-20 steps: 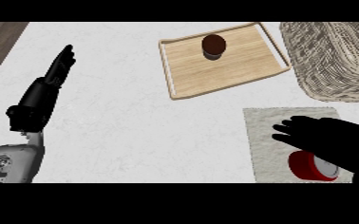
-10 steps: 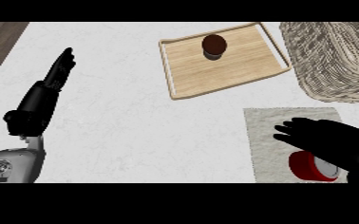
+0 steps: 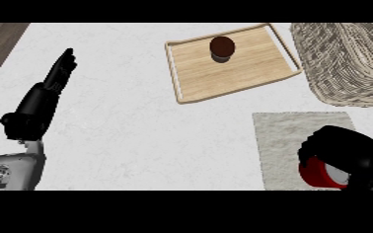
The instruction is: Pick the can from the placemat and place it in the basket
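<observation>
Right robot hand closing on the can

The right robot hand (image 3: 341, 147) has curled over the red cylindrical can (image 3: 322, 174), seemingly gripping it, on the pale woven placemat (image 3: 280, 143); lifting comes next. Left robot hand (image 3: 53, 83) rests open. Beyond waits the wicker basket (image 3: 336, 61).

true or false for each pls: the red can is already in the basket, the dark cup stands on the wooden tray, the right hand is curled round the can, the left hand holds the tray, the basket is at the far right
1. The red can is already in the basket. False: it is on the placemat.
2. The dark cup stands on the wooden tray. True.
3. The right hand is curled round the can. True.
4. The left hand holds the tray. False: it rests open at the left, apart from the tray.
5. The basket is at the far right. True.
</observation>
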You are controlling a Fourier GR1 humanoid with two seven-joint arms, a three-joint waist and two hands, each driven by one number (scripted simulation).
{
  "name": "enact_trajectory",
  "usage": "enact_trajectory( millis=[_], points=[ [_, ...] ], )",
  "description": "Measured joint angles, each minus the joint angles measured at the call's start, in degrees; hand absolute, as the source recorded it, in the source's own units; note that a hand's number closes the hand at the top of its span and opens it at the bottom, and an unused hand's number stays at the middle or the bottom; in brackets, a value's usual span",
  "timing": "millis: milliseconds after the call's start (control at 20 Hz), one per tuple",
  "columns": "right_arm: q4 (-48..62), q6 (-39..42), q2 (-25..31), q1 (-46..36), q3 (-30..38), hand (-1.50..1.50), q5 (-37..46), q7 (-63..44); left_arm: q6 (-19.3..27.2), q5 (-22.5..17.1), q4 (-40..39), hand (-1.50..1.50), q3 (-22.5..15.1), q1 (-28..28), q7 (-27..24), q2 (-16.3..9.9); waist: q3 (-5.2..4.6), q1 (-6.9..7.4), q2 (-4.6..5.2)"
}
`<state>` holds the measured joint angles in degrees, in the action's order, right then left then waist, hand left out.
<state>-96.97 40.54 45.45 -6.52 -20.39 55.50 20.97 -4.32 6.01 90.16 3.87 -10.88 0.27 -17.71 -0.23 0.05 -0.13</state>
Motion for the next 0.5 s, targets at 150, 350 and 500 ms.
enact_trajectory(
  millis=[150,350,500],
  points=[
    [1.14,-1.51,-0.42,-0.89,-0.48,1.50,1.21,1.84,-0.56,0.16,0.03,0.00,0.60,-0.21,0.17,-0.13,-0.03,0.05,-0.03],
    [2.06,-4.38,-1.41,-1.32,-1.44,1.50,3.65,4.18,-0.53,0.95,-1.20,0.00,0.84,-0.85,-0.61,0.52,-0.21,0.05,-0.12],
    [1.56,-7.24,-1.46,-0.22,-1.04,1.50,4.92,6.27,-0.89,0.97,-0.94,0.00,1.16,-0.59,-0.52,0.73,-0.27,0.00,-0.18]
  ],
)
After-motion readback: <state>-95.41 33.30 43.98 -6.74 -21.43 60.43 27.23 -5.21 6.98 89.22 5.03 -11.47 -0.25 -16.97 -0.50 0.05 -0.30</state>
